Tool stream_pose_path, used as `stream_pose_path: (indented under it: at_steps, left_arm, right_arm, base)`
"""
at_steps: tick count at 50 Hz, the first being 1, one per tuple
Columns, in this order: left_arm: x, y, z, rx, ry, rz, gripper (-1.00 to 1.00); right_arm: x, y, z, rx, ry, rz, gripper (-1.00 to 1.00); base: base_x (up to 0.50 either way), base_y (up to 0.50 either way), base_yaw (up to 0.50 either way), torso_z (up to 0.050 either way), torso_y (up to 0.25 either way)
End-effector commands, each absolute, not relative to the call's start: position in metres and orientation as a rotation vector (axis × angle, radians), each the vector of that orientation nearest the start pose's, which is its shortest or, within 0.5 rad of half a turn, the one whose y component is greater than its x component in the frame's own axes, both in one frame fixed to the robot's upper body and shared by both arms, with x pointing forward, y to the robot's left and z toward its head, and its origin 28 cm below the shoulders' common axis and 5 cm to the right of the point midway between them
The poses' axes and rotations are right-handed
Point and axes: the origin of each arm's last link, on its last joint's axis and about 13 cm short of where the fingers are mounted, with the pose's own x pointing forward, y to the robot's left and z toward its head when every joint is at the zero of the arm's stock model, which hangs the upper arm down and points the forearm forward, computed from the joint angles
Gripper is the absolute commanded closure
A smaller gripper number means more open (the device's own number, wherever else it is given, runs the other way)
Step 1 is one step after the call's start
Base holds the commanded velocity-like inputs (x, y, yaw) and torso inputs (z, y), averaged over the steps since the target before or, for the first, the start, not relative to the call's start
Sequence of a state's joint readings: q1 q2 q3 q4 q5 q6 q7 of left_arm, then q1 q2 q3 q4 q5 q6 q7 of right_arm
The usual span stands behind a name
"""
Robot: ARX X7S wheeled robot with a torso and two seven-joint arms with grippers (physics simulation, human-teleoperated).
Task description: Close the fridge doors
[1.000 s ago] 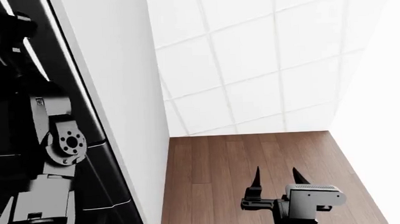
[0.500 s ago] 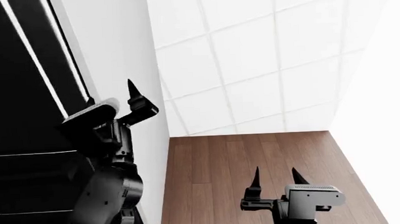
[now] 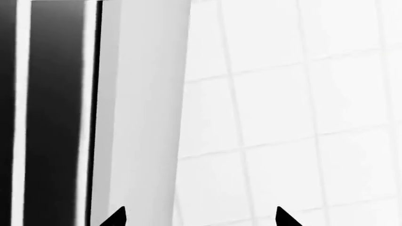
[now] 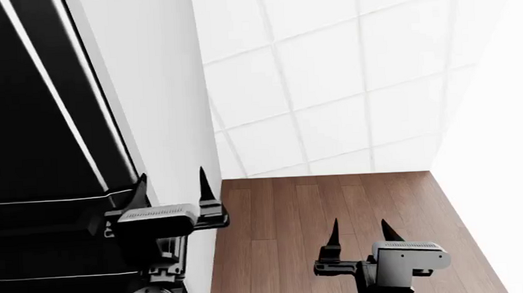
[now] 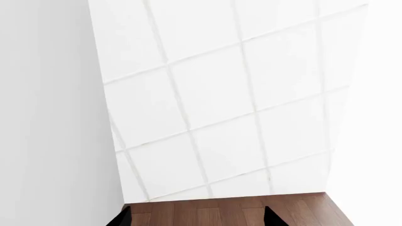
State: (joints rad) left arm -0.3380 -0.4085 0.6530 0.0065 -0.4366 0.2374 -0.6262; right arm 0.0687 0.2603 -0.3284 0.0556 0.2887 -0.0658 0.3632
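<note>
Left wrist view: a glossy black fridge door [image 3: 53, 113] fills one side, streaked with bright vertical reflections. Beside it runs a pale grey-white side panel [image 3: 141, 113], and past that a white tiled wall [image 3: 295, 103]. Two black fingertips [image 3: 116, 217] of the left gripper [image 3: 197, 219] poke in at the edge, set wide apart with nothing between them, so this claw is open.

Head view: the black door [image 4: 30, 103] stands tall at the far left, its face flush and shut against the white side panel [image 4: 153, 91]. Below it lie black drawer fronts [image 4: 45, 242] with thin horizontal highlights. The left gripper [image 4: 171, 190] hovers in front of the panel's lower edge, fingers pointing up and spread, holding nothing. Lower right, the right gripper [image 4: 360, 233] hangs over a brown wooden floor [image 4: 282, 212], its two pointed fingers also parted and empty. The tiled wall [image 4: 329, 77] rises behind.

Right wrist view: the tiled wall [image 5: 226, 94] meets a plain white surface [image 5: 50, 113] at a corner, with a strip of wooden floor [image 5: 207, 212] below. Two dark fingertips [image 5: 119, 219] sit well apart, touching nothing.
</note>
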Motion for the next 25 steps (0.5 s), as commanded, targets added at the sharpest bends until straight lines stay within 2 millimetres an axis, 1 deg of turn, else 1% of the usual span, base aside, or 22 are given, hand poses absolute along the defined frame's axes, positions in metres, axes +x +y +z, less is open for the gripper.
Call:
stream_pose_path:
  at_steps: [1,9,18,21,25]
  left_arm:
    - [0.241,0.189,0.063,-0.022,-0.255,0.001,-1.0]
    - [0.233,0.189,0.061,-0.018,-0.257,-0.002,-1.0]
    - [0.221,0.19,0.053,-0.018,-0.248,-0.016,-1.0]
    - [0.217,0.191,0.05,-0.019,-0.244,-0.011,-1.0]
    - [0.216,0.192,0.048,-0.013,-0.241,-0.016,-1.0]
  right_arm:
    - [0.216,-0.097,0.011,0.014,0.012,-0.063,-1.0]
    - [0.215,-0.097,0.011,0.017,0.007,-0.061,-1.0]
    - [0.215,-0.097,0.011,0.016,0.006,-0.056,-1.0]
    - [0.215,-0.097,0.012,0.015,0.006,-0.056,-1.0]
    - [0.215,-0.097,0.012,0.012,0.005,-0.054,-1.0]
  base:
    - [0.0,0.0,0.0,0.0,0.0]
    - [0.0,0.0,0.0,0.0,0.0]
    - [0.0,0.0,0.0,0.0,0.0]
    - [-0.13,0.0,0.0,0.0,0.0]
    - [-0.28,0.0,0.0,0.0,0.0]
